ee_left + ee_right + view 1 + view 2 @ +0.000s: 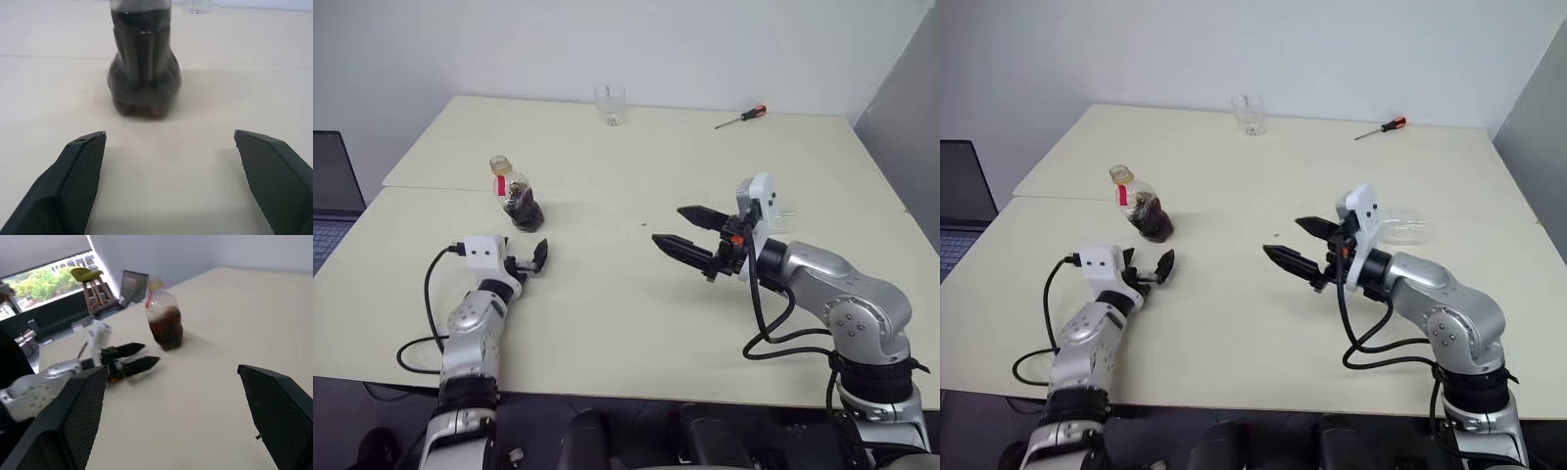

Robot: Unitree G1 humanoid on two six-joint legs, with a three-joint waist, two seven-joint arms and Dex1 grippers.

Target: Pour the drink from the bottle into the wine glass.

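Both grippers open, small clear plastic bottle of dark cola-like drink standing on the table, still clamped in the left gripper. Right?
Not quite. The small clear plastic bottle of dark drink stands free on the table, apart from the open left gripper; the left wrist view shows bare table between them. The right gripper is open too.

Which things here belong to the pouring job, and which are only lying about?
For the job:
- bottle, upright on the table, holding dark drink
- left gripper, open, just short of the bottle
- right gripper, open, empty

Lying about:
- tumbler, far edge
- screwdriver
- laptop
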